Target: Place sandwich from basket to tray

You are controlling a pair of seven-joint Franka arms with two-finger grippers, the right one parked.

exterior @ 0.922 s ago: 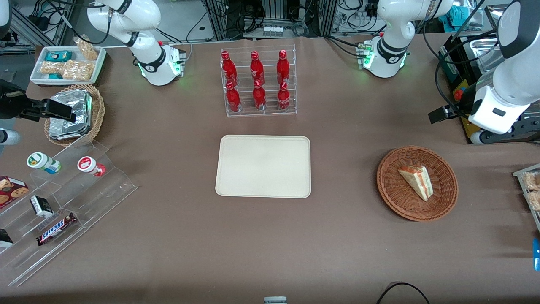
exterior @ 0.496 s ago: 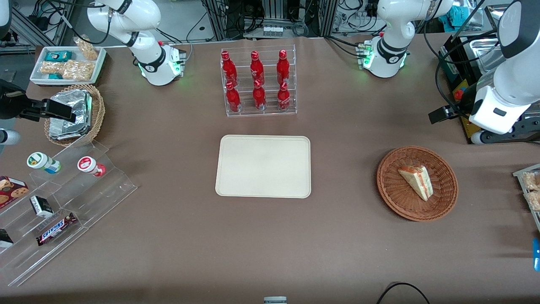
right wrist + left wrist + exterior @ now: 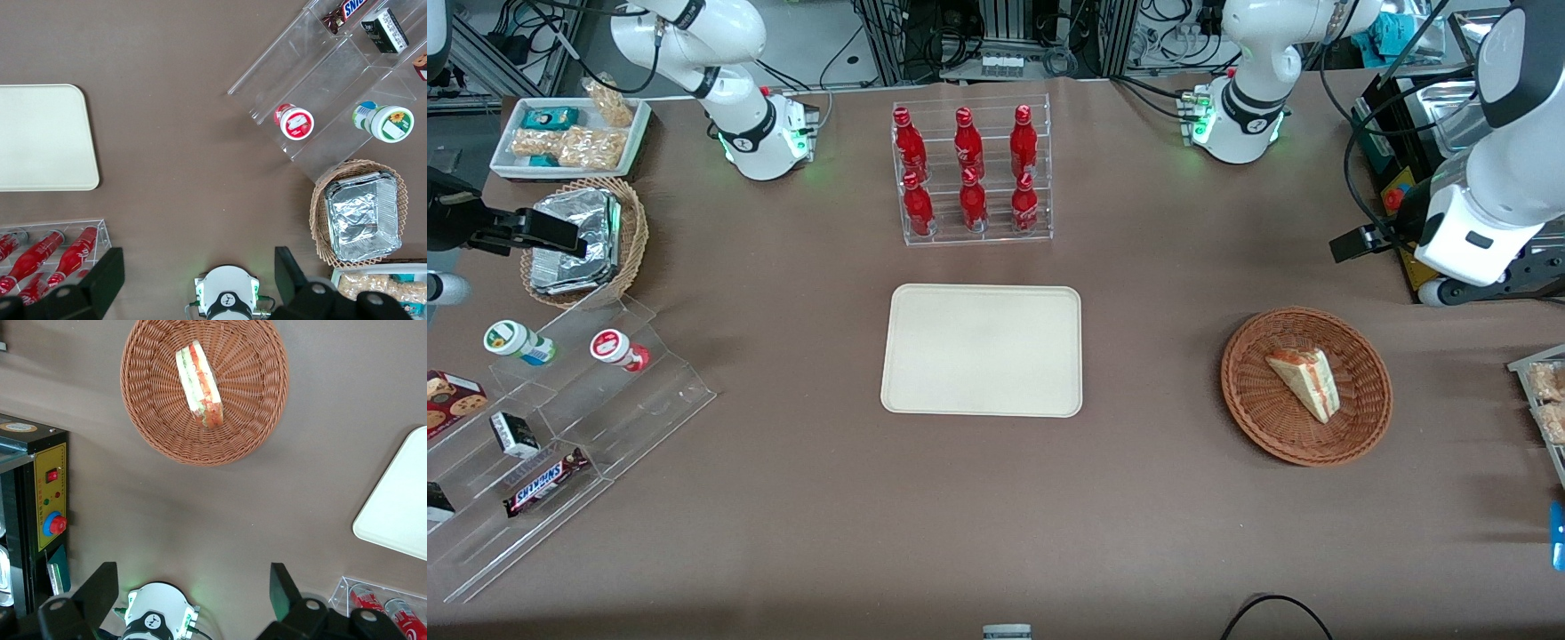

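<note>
The sandwich [image 3: 1305, 381], a pale wedge with orange-red and green filling, lies in the reddish-brown wicker basket [image 3: 1254, 409]. Both also show in the left wrist view, the sandwich [image 3: 198, 384] in the basket [image 3: 253, 420]. The beige tray [image 3: 983, 349] lies flat at the table's middle, with nothing on it; its corner shows in the left wrist view [image 3: 400, 507]. My gripper [image 3: 1359, 242] hangs high over the table, farther from the front camera than the basket and apart from it. In the left wrist view the gripper [image 3: 193, 587] is open and holds nothing.
A clear rack of red bottles [image 3: 971, 173] stands farther from the front camera than the tray. A black and yellow control box [image 3: 1405, 178] sits beside my gripper. A tan basket with foil packets [image 3: 583, 240] and clear snack shelves [image 3: 560, 427] lie toward the parked arm's end.
My working arm's wrist has shifted very slightly. The sandwich, basket and tray have not moved.
</note>
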